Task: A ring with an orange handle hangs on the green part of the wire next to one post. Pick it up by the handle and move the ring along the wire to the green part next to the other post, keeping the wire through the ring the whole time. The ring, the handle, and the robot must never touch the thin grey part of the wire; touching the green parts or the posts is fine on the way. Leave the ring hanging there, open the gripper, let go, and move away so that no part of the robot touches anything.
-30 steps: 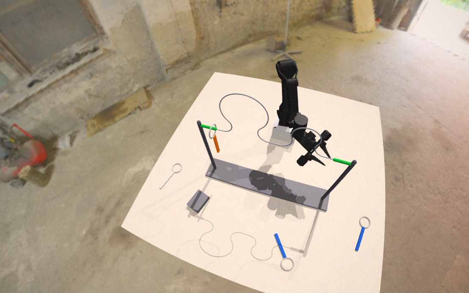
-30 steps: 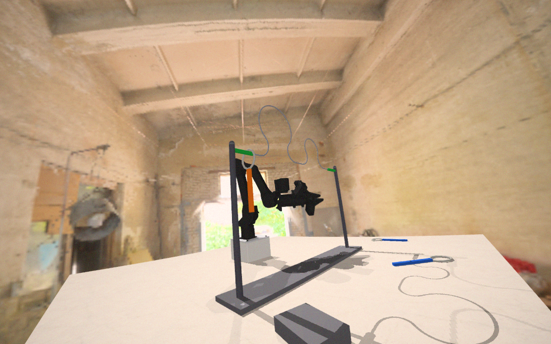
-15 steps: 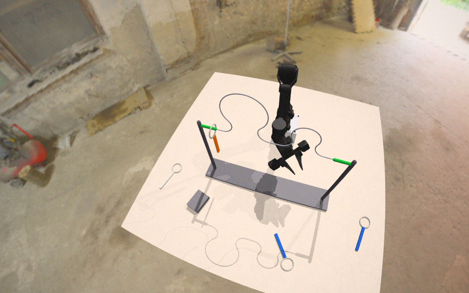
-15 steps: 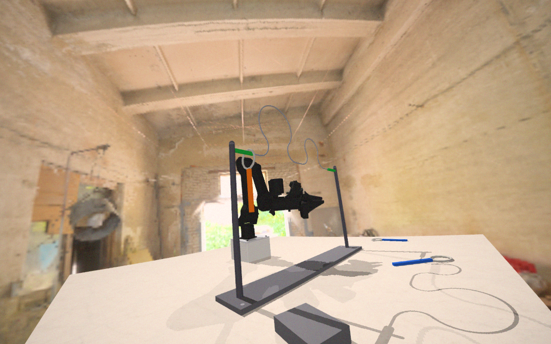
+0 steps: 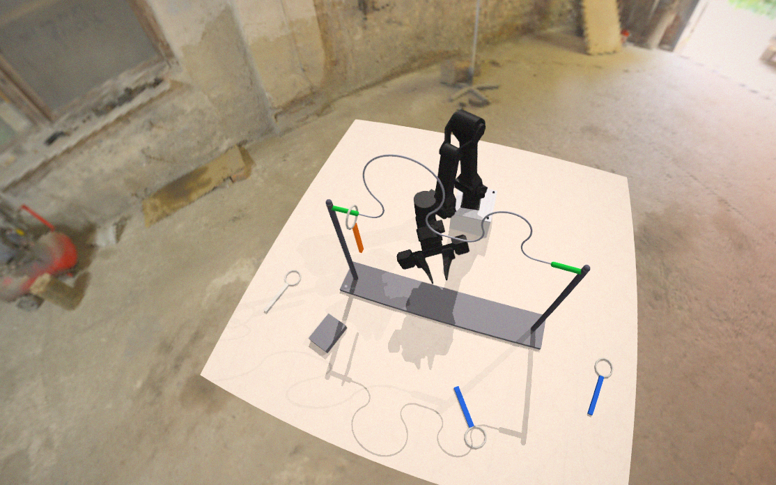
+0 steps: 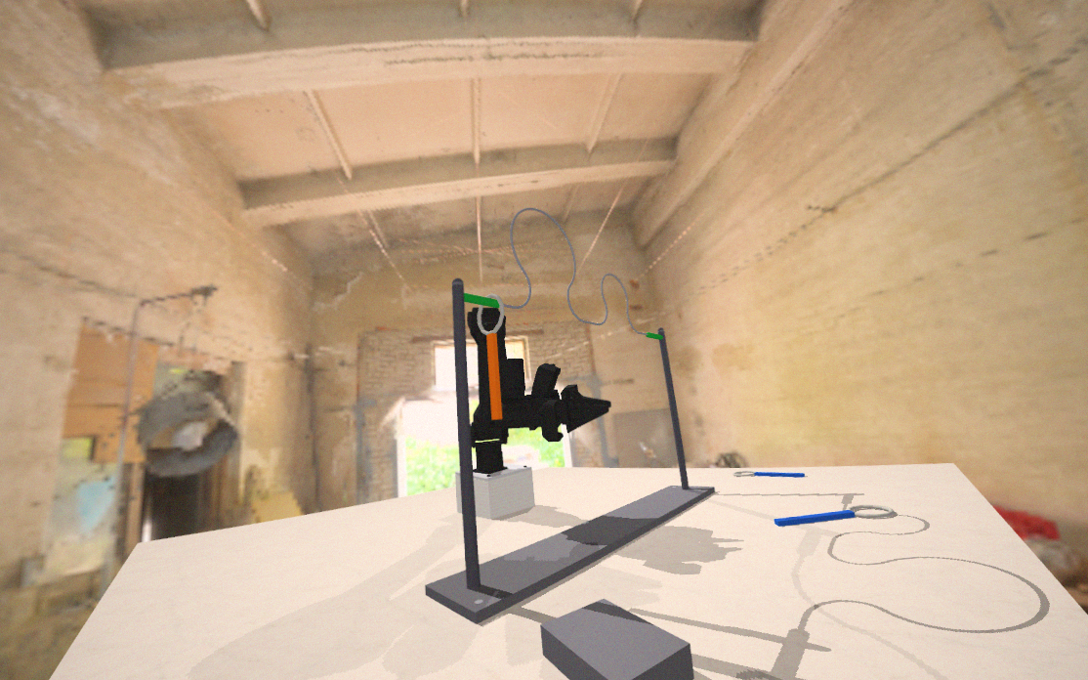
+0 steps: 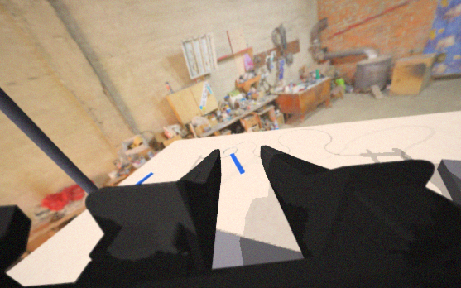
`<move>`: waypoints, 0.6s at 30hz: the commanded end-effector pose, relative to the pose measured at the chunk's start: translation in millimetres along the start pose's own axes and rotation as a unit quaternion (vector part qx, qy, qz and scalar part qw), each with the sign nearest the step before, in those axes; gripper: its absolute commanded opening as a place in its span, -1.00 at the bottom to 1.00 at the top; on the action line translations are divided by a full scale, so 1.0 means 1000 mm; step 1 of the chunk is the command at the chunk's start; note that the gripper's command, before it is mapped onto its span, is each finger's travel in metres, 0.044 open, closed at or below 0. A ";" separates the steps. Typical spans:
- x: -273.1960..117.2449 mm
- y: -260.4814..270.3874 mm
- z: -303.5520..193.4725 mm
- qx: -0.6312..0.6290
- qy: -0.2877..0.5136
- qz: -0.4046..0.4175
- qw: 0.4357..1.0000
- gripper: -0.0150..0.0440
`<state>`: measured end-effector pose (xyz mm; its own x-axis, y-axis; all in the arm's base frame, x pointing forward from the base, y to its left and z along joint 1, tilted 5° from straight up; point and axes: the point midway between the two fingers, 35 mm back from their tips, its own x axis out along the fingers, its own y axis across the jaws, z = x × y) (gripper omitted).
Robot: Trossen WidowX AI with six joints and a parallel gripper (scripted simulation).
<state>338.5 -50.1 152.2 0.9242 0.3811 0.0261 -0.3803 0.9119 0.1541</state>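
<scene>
The ring hangs on the left green part near the left post. Its orange handle points down. The grey wire curves across to the right green part at the right post. My gripper is partly open and empty. It is between the posts, well right of the handle in the top view, with its fingertips appearing below the wire's middle.
The posts stand on a grey base plate. A grey block lies in front of it. Two blue-handled rings and a thin grey-handled ring lie on the table. The wire crosses my arm in the top view.
</scene>
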 end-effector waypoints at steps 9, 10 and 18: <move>-0.072 -0.077 0.000 -0.089 -0.004 -0.096 0.991 0.05; -0.079 -0.082 -0.001 -0.096 -0.004 -0.104 0.990 0.05; -0.140 -0.114 -0.005 -0.151 0.004 -0.168 0.974 0.05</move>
<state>270.0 -187.2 131.1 0.9949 0.0989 0.0179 -0.0966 0.9904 -0.0984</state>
